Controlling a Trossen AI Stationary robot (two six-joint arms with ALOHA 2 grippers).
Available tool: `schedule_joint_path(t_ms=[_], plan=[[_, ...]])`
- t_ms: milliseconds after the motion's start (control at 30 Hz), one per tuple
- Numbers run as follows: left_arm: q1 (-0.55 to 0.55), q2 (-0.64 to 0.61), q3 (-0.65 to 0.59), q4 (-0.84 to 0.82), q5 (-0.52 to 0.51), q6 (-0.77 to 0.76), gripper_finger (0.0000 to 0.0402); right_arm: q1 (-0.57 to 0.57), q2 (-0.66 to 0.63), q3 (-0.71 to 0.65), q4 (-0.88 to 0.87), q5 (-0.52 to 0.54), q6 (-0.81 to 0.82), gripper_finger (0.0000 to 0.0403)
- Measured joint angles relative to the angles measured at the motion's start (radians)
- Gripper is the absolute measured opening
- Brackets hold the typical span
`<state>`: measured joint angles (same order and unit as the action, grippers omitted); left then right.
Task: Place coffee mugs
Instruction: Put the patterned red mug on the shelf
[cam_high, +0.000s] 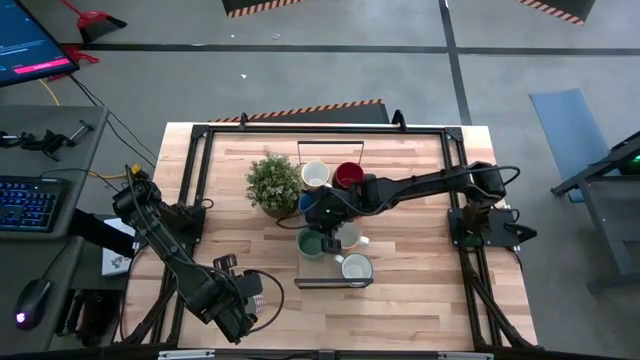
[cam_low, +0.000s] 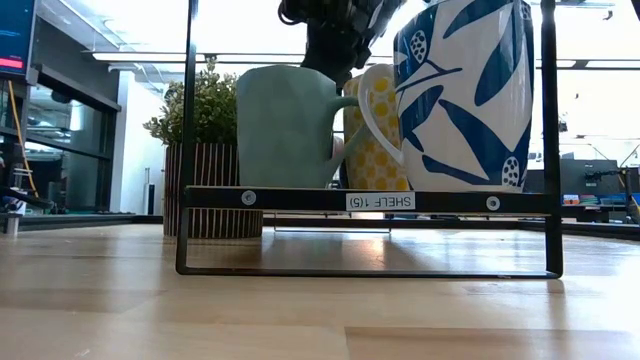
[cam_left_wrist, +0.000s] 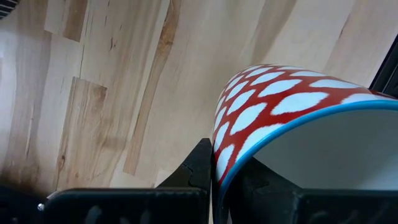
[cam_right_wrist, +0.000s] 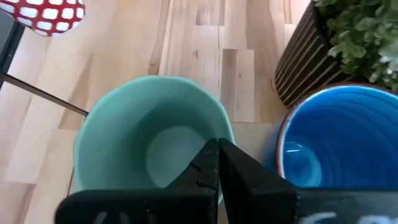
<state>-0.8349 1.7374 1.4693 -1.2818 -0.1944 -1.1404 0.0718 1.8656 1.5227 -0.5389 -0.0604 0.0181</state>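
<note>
My left gripper (cam_high: 248, 300) stands near the table's front left, shut on a red mug with white spots and a blue rim (cam_left_wrist: 280, 106). My right gripper (cam_right_wrist: 217, 163) is shut and hovers over a cluster of mugs at the table's middle, above the near rim of a teal green mug (cam_right_wrist: 149, 130) and beside a blue mug (cam_right_wrist: 339, 137). Cream (cam_high: 315, 175), dark red (cam_high: 348, 176) and white (cam_high: 357, 268) mugs stand upright on the black shelf frame (cam_low: 370, 201). The low view shows a yellow checked mug (cam_low: 380, 130) and a blue-leaf mug (cam_low: 465, 95). My left gripper holds the spotted mug by its blue rim (cam_left_wrist: 231, 169), one finger (cam_left_wrist: 199, 171) outside the wall and the other inside the mug. The fingers come from above, pointing steeply down. The mug hangs tilted below them; its bottom is hidden.
A potted green plant (cam_high: 272, 183) in a striped pot stands just left of the mugs, close to my right gripper. The frame's thin black uprights (cam_low: 188, 130) rise around the mugs. Bare wooden table (cam_high: 230, 240) lies between the two arms.
</note>
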Motion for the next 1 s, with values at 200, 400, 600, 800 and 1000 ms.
schedule_joint_path(t_ms=[200,400,600,800,1000], plan=[[0.000,0.000,0.000,0.000,0.000,0.000,0.0011,-0.013,0.000,0.000,-0.030,0.008,0.000,0.0000],[0.000,0.000,0.000,0.000,-0.003,0.000,0.0011,-0.013,0.000,0.000,-0.026,0.008,0.000,0.0000],[0.000,0.000,0.000,0.000,-0.003,0.000,0.0011,-0.011,0.000,0.000,-0.020,-0.023,0.003,0.0000],[0.000,0.000,0.000,0.000,-0.004,0.000,0.0011,0.020,0.001,0.000,-0.019,-0.026,0.003,0.0000],[0.000,0.000,0.000,0.000,-0.021,0.000,0.0011,0.059,0.001,0.000,0.011,-0.027,0.003,0.0000]])
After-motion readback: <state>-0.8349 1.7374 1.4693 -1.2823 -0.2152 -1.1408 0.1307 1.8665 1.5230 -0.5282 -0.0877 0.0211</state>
